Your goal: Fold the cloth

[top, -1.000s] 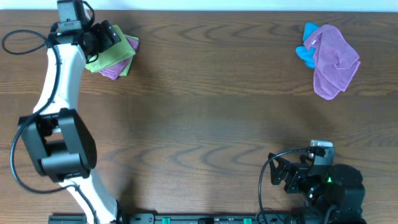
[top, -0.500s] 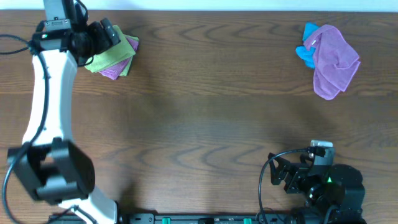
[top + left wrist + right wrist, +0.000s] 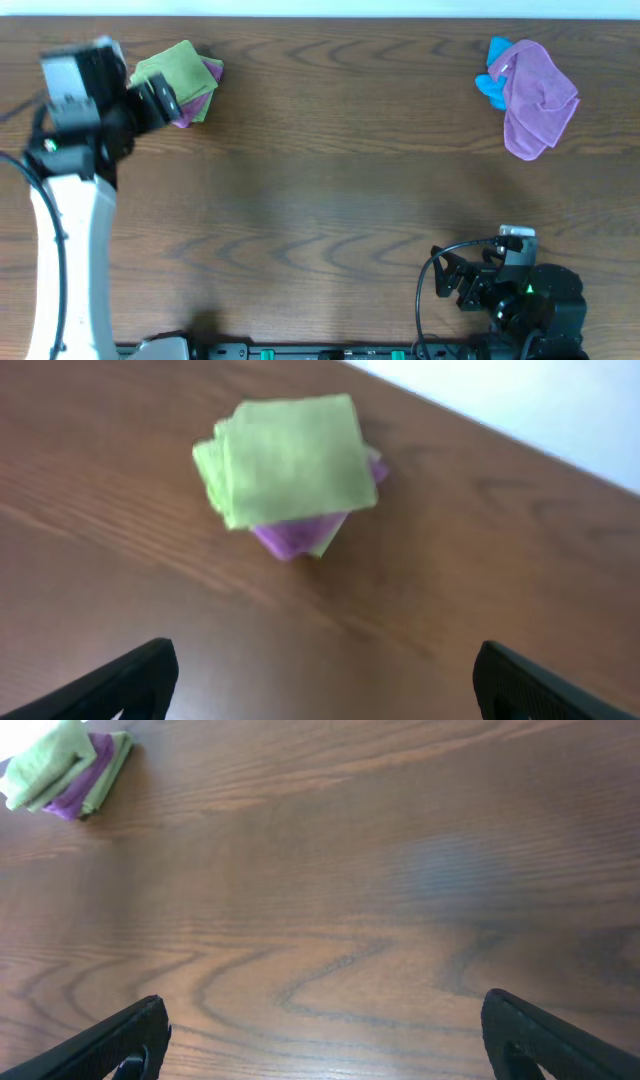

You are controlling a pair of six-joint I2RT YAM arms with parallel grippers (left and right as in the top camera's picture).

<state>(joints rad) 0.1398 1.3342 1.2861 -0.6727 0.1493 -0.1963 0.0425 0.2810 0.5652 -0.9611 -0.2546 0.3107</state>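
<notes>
**Ann:** While the right gripper [image 3: 325, 1040] hangs high by the near edge of the table [image 3: 330, 180], claws spread wide and holding nothing, all the interest is on the other side.

**Ben:** Agreed. The left gripper [image 3: 325, 685] hangs just short of the stack, its fingers wide apart with nothing between them, clear of the fabric.

**Ann:** Beyond it, in the far left corner, is the cloth [image 3: 290, 460]. It's a neat lime-green square in several layers, lying flat on a folded purple cloth [image 3: 295, 538] and slightly askew to it.

**Ben:** To me the folding looks done, and this is the let-go stage. The next move only calls for drawing that arm clear without snagging the soft top layer.

**Ann:** Far right, a crumpled purple cloth [image 3: 538, 95] touches a small blue cloth [image 3: 492, 82], well apart from the stack.
</notes>
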